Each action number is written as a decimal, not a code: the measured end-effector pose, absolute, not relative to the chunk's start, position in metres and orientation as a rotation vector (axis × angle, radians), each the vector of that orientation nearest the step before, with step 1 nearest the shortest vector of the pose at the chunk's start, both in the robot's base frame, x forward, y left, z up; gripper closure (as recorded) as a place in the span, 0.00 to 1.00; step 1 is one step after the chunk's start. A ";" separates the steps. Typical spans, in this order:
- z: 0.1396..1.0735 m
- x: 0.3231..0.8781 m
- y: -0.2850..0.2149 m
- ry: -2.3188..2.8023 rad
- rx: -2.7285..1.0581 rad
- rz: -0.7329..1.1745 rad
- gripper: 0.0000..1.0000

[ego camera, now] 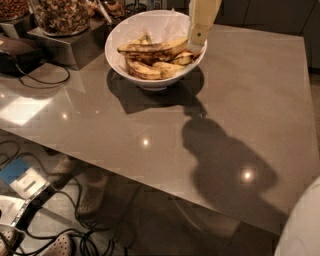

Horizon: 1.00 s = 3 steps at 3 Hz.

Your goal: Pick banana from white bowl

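**Hovering over the bowl's right rim**

The gripper [195,44] hangs from the top edge, its tip at the right rim of the white bowl [150,83]; I cannot tell whether it is spread or closed. The banana [150,47] lies across the pile inside the bowl. A jar [62,15] crowds the left side. The table [150,165] spreads wide toward its near and right edges.

The gripper [194,44], at the top edge over the right rim of the white bowl [152,83], is a flat, matte, cream-yellow piece that tapers to a narrow blunt tip. A smooth, rounded white shell [303,225] fills the bottom right corner.
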<state>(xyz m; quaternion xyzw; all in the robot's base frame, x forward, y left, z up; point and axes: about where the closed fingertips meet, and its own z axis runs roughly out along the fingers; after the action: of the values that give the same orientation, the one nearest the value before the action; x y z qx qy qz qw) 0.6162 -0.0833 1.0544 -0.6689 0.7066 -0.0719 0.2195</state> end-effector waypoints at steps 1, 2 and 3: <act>1.064 0.634 -0.067 1.907 -1.850 -0.214 0.00; 1.072 0.655 -0.042 1.856 -1.870 -0.208 0.00; 1.074 0.678 -0.021 1.822 -1.870 -0.192 0.00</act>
<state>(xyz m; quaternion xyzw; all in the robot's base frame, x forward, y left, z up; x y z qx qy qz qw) 0.6780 -0.0215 1.0735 -0.6900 0.6722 -0.0708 0.2587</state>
